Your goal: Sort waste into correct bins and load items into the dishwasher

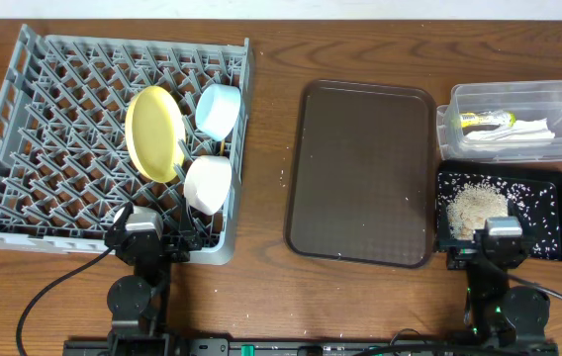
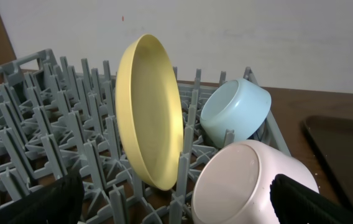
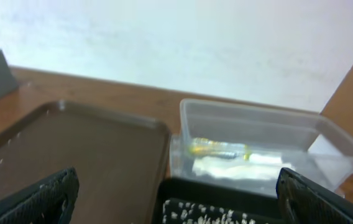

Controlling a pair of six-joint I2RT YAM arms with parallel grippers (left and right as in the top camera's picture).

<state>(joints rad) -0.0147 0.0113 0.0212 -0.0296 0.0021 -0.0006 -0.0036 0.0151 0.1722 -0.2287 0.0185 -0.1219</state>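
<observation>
Where tbl (image 1: 266, 119) is wood, white wall (image 2: 276, 37)

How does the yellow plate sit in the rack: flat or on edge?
On edge. The plate stands among the pegs of the rack, leaning slightly, its lower rim down between them.

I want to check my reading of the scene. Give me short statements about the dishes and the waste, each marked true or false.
The yellow plate stands on edge in the dish rack. True.
The food crumbs lie in the black tray. True.
The snack wrapper lies in the black tray. False: it is in the clear tub, with the white napkin.
The white bowl lies in the clear tub. False: it is in the dish rack.
Both grippers are shut. False: the jaws of the left gripper and the right gripper stand open.
</observation>
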